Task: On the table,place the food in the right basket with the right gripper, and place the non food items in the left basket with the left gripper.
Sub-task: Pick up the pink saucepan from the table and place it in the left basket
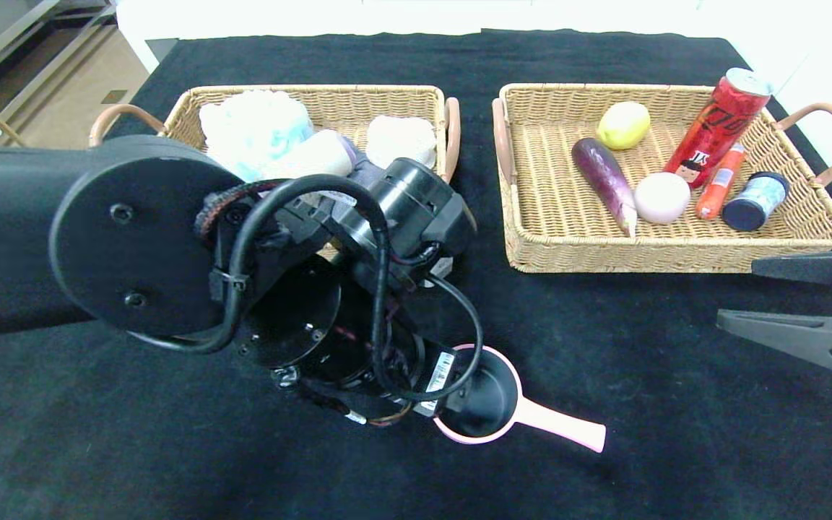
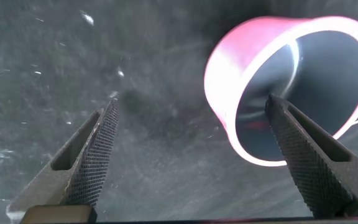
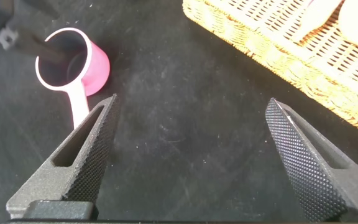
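One left pincer (image 2: 191,155) finger inside saucepan (image 1: 492,404) rim, spread, right pincer (image 3: 188,155) spread.

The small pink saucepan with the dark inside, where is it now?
The small pink saucepan sits on the black cloth table in front of both baskets, under the left gripper.

Black cylindrical left arm (image 1: 134,238) with looped cables, screws, white barcode sticker (image 1: 440,372).

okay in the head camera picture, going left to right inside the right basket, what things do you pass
Purple eggplant → pale pink ball → orange tube → dark-capped jar. The lemon and the red can overlap others, so I left them out.
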Action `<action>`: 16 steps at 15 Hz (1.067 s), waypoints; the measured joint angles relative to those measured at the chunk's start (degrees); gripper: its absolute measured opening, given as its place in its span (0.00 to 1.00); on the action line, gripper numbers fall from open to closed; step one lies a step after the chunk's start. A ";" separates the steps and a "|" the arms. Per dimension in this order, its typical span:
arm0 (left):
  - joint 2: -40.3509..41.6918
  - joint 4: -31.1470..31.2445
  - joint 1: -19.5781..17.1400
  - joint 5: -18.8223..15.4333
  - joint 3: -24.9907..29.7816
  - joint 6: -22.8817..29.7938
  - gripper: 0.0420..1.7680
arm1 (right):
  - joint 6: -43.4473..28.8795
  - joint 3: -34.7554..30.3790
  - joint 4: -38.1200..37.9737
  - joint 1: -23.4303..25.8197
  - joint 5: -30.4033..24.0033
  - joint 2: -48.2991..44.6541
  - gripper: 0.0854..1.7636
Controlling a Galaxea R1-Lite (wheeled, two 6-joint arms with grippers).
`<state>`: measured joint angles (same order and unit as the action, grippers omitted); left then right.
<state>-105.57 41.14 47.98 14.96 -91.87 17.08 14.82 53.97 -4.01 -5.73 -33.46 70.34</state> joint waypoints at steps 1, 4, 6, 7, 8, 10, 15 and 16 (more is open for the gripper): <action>-0.46 0.11 0.15 0.52 -0.06 -0.13 0.97 | 0.00 0.00 0.00 0.02 0.01 -0.02 0.97; -1.67 1.00 0.67 2.76 -0.13 -0.29 0.97 | 0.02 0.02 -0.01 0.09 0.00 -0.06 0.97; -2.23 1.71 1.05 3.58 -0.55 -0.30 0.97 | 0.00 0.05 -0.01 0.13 0.01 -0.09 0.97; -2.43 1.74 1.16 3.69 -0.68 -0.30 0.97 | 0.00 0.05 -0.01 0.13 0.00 -0.09 0.97; -2.56 1.74 1.16 3.73 -0.79 -0.30 0.97 | 0.00 0.05 -0.04 0.13 0.01 -0.09 0.97; -2.94 1.74 1.24 3.72 -1.01 -0.30 0.97 | 0.02 0.00 -0.09 0.13 0.00 -0.09 0.97; -3.13 1.77 1.22 3.73 -1.10 -0.22 0.66 | 0.00 0.00 -0.06 0.11 0.00 -0.06 0.97; -3.15 1.77 1.22 3.73 -1.07 -0.18 0.58 | 0.00 0.00 -0.09 0.09 0.01 -0.06 0.97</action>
<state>-108.72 42.91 49.20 18.69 -92.94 16.90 14.82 53.97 -4.10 -5.64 -33.45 70.28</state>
